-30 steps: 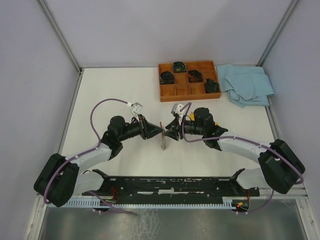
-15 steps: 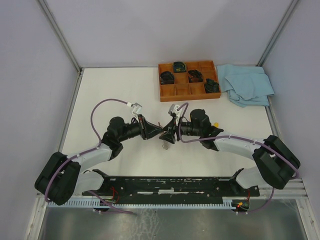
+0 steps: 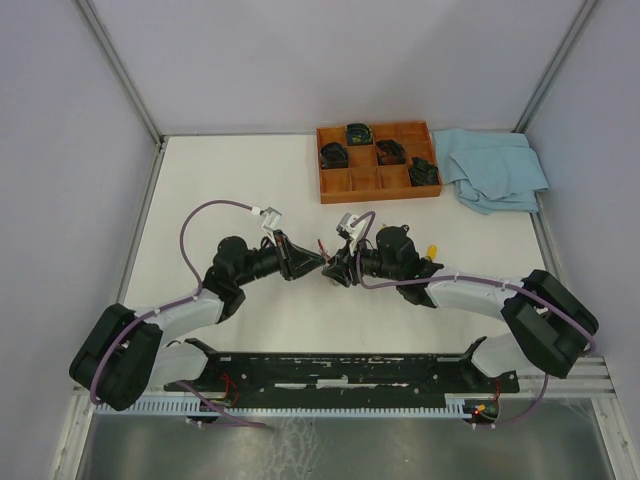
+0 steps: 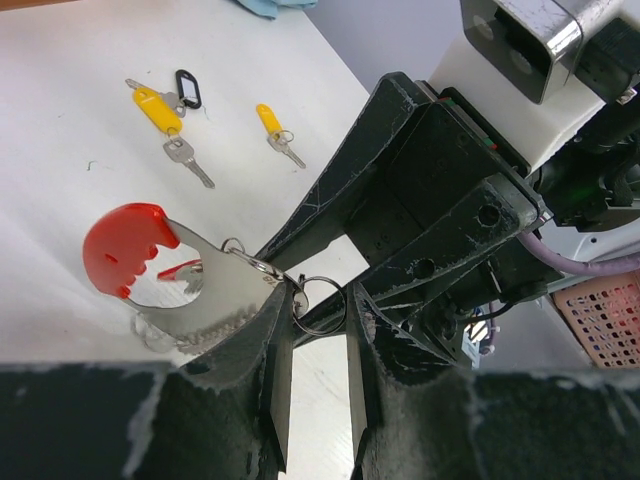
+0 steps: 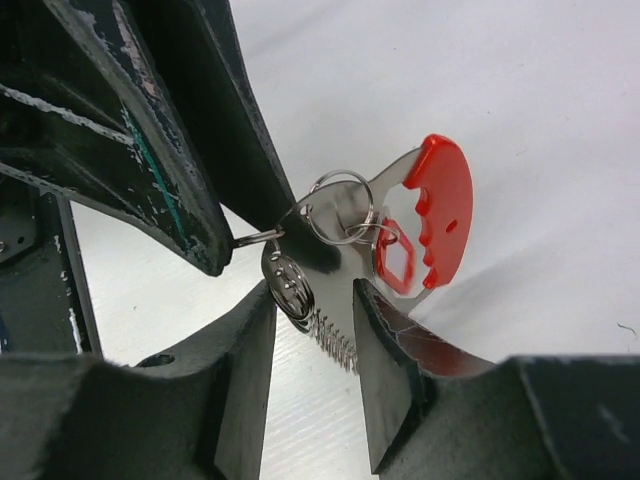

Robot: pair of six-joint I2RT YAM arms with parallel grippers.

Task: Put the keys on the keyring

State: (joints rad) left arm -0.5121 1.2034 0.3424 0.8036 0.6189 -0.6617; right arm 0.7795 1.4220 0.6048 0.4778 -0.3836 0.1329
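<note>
The keyring is held up between both grippers. It has a silver toothed plate [image 5: 345, 300], a curved red band [image 5: 450, 205] and thin rings. In the left wrist view, a thin ring [image 4: 322, 305] spans my left gripper's [image 4: 318, 340] fingers, with the red band [image 4: 125, 245] beyond. My right gripper [image 5: 315, 350] is part open at the plate. A red hexagonal piece [image 5: 395, 265] hangs on a small ring against the plate. Two yellow-capped keys [image 4: 152, 106] [image 4: 266, 117] lie on the table. In the top view the grippers [image 3: 316, 262] [image 3: 334, 268] meet tip to tip.
A plain silver key [image 4: 185, 160] and a black oval loop [image 4: 188, 88] lie by the first yellow key. A wooden tray [image 3: 365, 182] of black items stands at the back. A blue cloth [image 3: 495, 168] lies at the back right. A yellow key [image 3: 432, 249] lies by the right arm.
My right gripper has moved down a little and turned. The piece that hung below the grippers no longer shows there.
</note>
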